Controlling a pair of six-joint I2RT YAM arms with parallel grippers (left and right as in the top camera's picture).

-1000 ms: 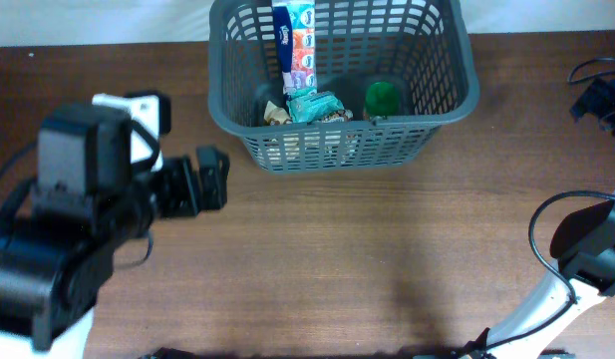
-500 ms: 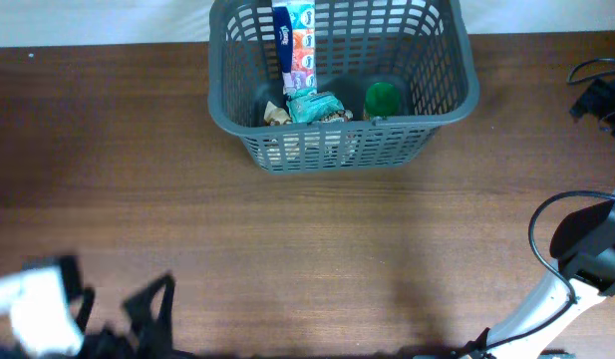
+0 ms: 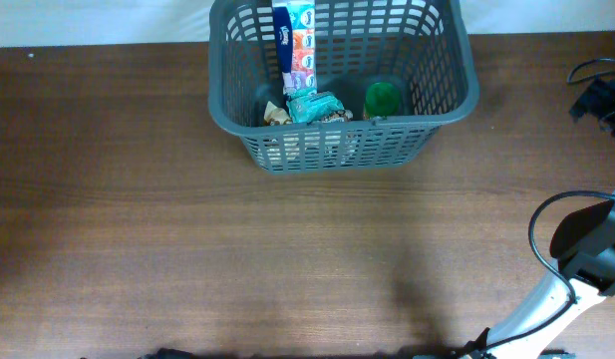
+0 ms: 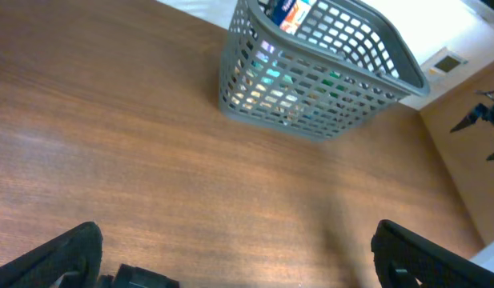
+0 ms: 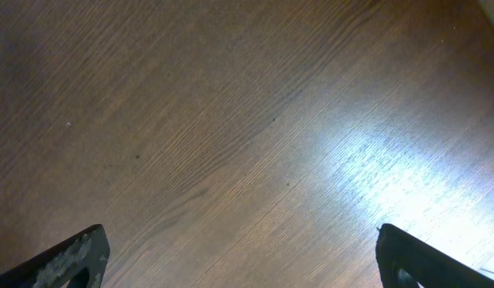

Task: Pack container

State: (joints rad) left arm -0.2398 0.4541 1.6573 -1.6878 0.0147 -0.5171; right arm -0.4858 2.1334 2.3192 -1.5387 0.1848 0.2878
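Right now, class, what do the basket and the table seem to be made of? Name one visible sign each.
The container: likely moulded plastic, matte dark grey; slotted lattice walls and rounded rim look one piece. The table: wood or wood-look laminate; brown streaky grain, soft sheen under the light.

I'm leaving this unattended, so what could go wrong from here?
The tissue pack stands on end in the container; a bump could topple it. The container sits near the far edge of the table, so a push might slide it off. The cable loop by the right arm could snag.
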